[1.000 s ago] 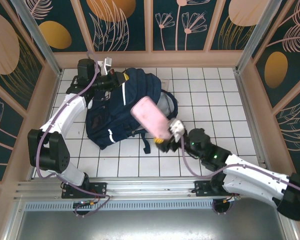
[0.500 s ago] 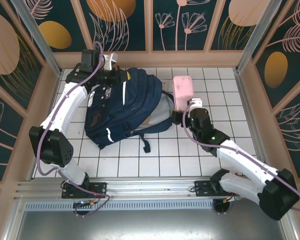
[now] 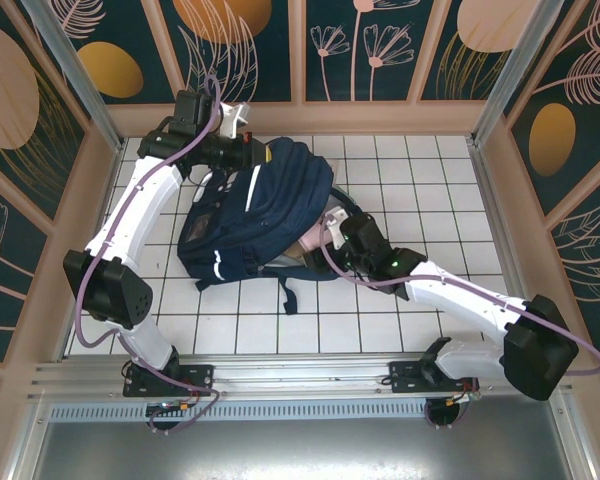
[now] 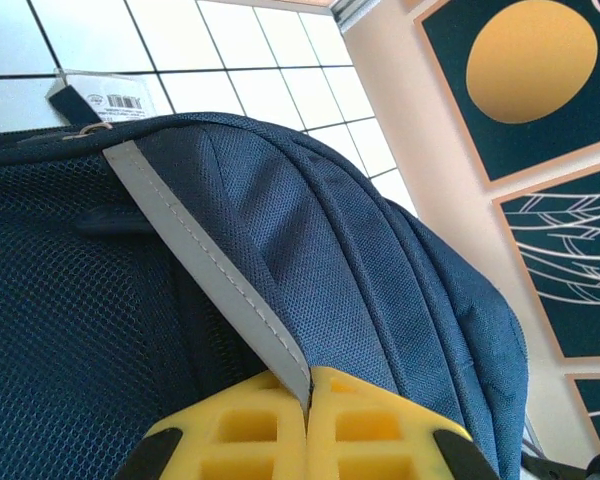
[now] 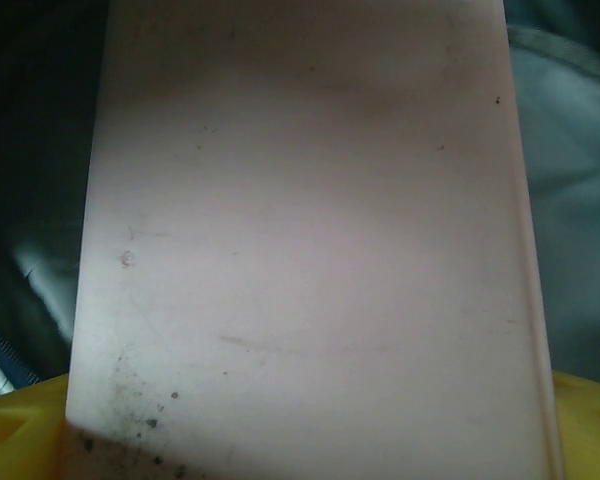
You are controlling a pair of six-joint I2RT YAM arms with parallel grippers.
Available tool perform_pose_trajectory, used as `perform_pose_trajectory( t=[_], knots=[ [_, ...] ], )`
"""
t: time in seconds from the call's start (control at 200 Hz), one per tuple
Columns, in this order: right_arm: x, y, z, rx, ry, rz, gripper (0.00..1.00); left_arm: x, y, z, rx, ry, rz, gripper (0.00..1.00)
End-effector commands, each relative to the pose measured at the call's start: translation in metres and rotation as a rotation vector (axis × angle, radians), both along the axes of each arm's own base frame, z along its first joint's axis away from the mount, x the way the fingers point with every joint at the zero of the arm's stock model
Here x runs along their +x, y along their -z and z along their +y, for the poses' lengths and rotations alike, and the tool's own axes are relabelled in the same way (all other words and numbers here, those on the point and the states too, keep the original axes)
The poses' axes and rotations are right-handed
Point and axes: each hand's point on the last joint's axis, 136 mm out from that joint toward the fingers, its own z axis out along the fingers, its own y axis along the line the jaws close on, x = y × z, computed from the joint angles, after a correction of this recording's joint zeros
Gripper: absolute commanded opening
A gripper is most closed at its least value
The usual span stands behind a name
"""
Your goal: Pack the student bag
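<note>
- Change vs. half a sec ago: R arm has come down at the open right side of the backpack [image 3: 260, 205]. Pink pouch [image 5: 310, 220], then in plain sight over the tiles, is now mostly behind blue fabric in top view. L arm has shifted a little to the right, bag top going with it.
- Table [image 3: 430, 170]: white tiles, walled all round.
- Backpack: navy, lies left of centre on the tiles, top end toward back wall, straps trailing toward the near edge.
- L gripper [image 4: 307, 400]: yellow jaws pinched tight together on the grey reflective stripe at the bag's top edge.
- R gripper [image 3: 332, 228]: at the bag mouth. Jaws stand wide, clamped on the pouch from both sides.
- Pouch: pale pink, dark specks near the jaws. Dark fabric to its left, grey fabric to its right.
- Tag [image 4: 98, 92]: white w/ barcode, at the bag's far edge, tiles behind it.
</note>
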Motion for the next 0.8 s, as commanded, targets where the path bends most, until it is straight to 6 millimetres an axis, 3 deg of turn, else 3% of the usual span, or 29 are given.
perform_pose_trajectory(
  t=[0.0,0.125,0.305,0.495,0.641,0.796],
  knots=[
    [-0.003,-0.012,0.009,-0.026,-0.114,-0.071,0.35,-0.018,-0.08,-0.007,-0.106,0.089,-0.286,0.0],
    [0.008,-0.009,0.019,-0.111,-0.145,-0.126,0.36,-0.034,-0.069,-0.004,-0.12,0.098,-0.283,0.0],
    [0.013,0.007,0.046,-0.248,-0.274,-0.212,0.42,-0.054,-0.082,-0.001,-0.158,0.106,-0.313,0.0],
    [0.038,-0.002,0.077,-0.282,-0.287,-0.252,0.45,-0.055,-0.082,-0.003,-0.176,0.117,-0.299,0.0],
    [0.044,0.002,0.111,-0.324,-0.334,-0.239,0.48,-0.051,-0.075,-0.006,-0.198,0.121,-0.271,0.0],
    [0.045,0.007,0.144,-0.314,-0.34,-0.252,0.67,-0.046,-0.071,-0.008,-0.212,0.119,-0.254,0.0]
  ],
)
